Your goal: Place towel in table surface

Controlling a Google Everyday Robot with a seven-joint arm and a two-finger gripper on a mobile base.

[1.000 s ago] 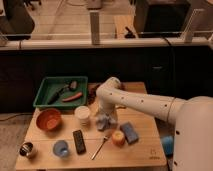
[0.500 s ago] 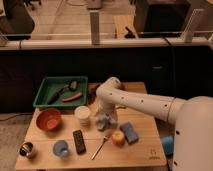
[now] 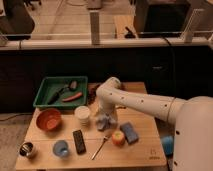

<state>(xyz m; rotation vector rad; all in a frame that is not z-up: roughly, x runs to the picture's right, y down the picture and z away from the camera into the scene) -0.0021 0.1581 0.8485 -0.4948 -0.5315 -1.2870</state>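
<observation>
No brand or lettering can be read on anything. Nearest on the pale wooden worktop [image 3: 140,155] stand a small metal cup [image 3: 27,149], a light blue cup [image 3: 61,148], a black remote-shaped bar [image 3: 79,141] and a slim utensil [image 3: 99,147], then a red-yellow apple [image 3: 118,138] beside a blue sponge [image 3: 130,132]. The crumpled grey-white towel [image 3: 103,121] lies mid-worktop under the white arm's hand [image 3: 103,113]; whether that hand grips it cannot be told. Behind sit an orange bowl [image 3: 49,120], a white cup [image 3: 82,114] and a green tray [image 3: 47,93], before a dark partition.
</observation>
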